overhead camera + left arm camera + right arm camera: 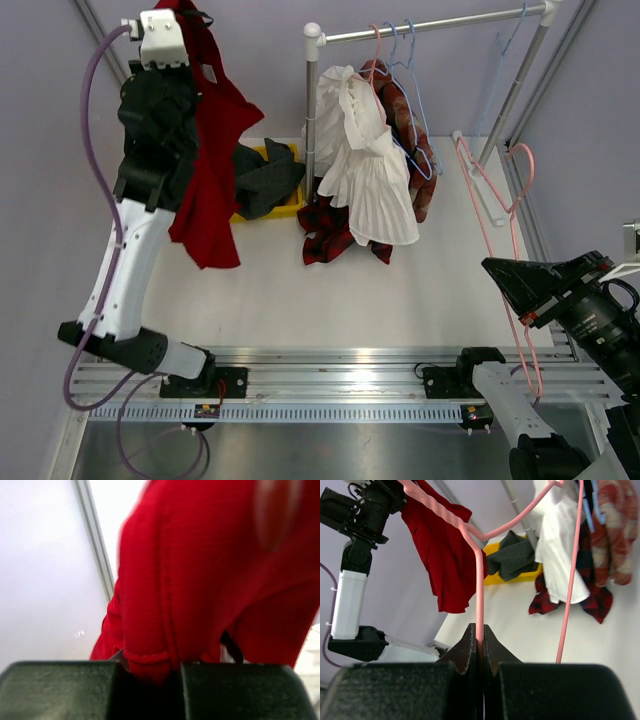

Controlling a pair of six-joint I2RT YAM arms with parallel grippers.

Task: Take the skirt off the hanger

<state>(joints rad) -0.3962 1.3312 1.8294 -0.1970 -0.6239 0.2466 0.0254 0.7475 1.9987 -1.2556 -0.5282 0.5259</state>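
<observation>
Near right edge: right gripper (480,632) is clamped tight on the wire of the pink hanger (479,580). Toward the far left corner: left gripper (150,672), raised high, pinches the red skirt (215,150), which hangs free, well apart from the hanger. Far edge: yellow bin (285,208) holding a dark garment (265,180).

Matt cloth skirt (215,150), partly ridged hanger (479,595)

Nothing legible in any view: no text, label, brand or number. The white camera housing (163,38) at upper left and the slotted rail (340,411) along the bottom carry no readable marks.
</observation>
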